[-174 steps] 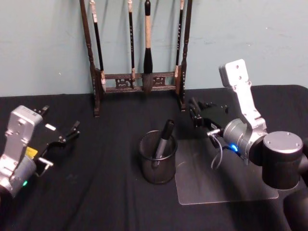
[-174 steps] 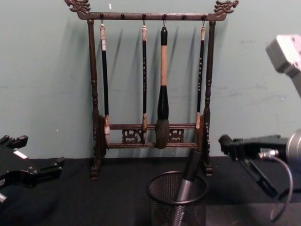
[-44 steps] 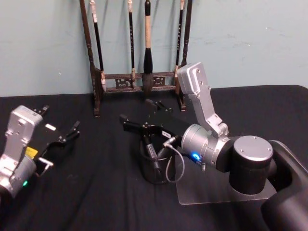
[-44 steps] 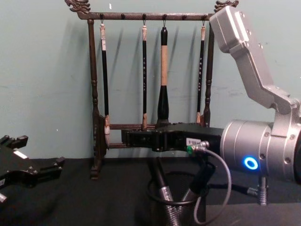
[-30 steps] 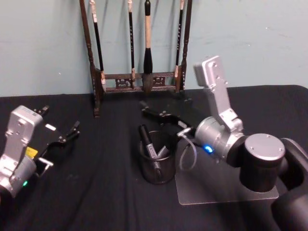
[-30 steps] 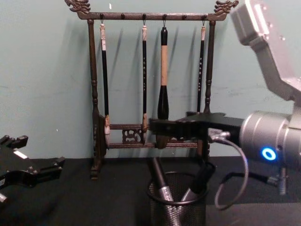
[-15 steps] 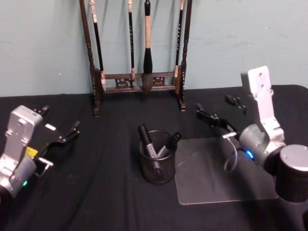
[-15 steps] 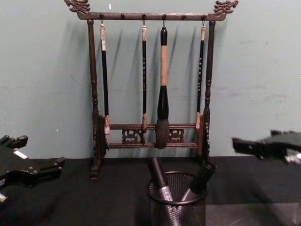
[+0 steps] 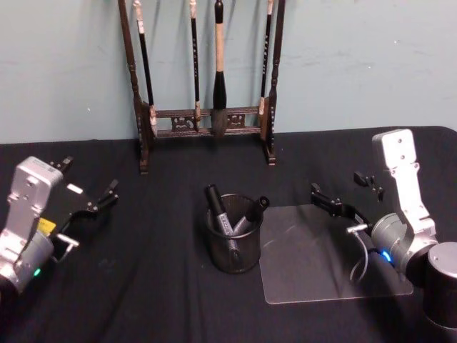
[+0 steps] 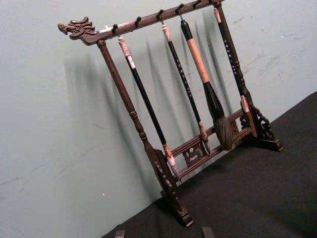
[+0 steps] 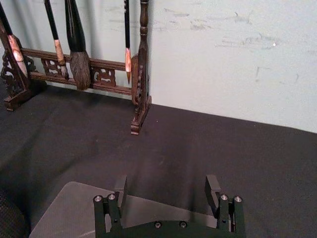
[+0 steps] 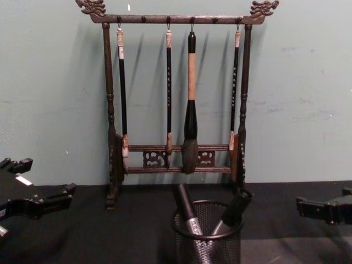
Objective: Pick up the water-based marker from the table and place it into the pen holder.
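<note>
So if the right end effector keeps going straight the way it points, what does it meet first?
Probably the right post of the brush rack. The open right end effector, above the clear mat, points across bare black table toward it, though depth is uncertain.

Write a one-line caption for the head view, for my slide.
Two markers stand in the pen holder; the open right pincer hangs above the clear sheet.

Two markers (image 9: 220, 209) leaning in black mesh pen holder (image 9: 234, 251), black-clothed table (image 9: 157, 286)

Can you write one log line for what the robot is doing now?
right gripper: open, empty, over clear sheet | two markers in pen holder | left gripper: open, parked
</note>
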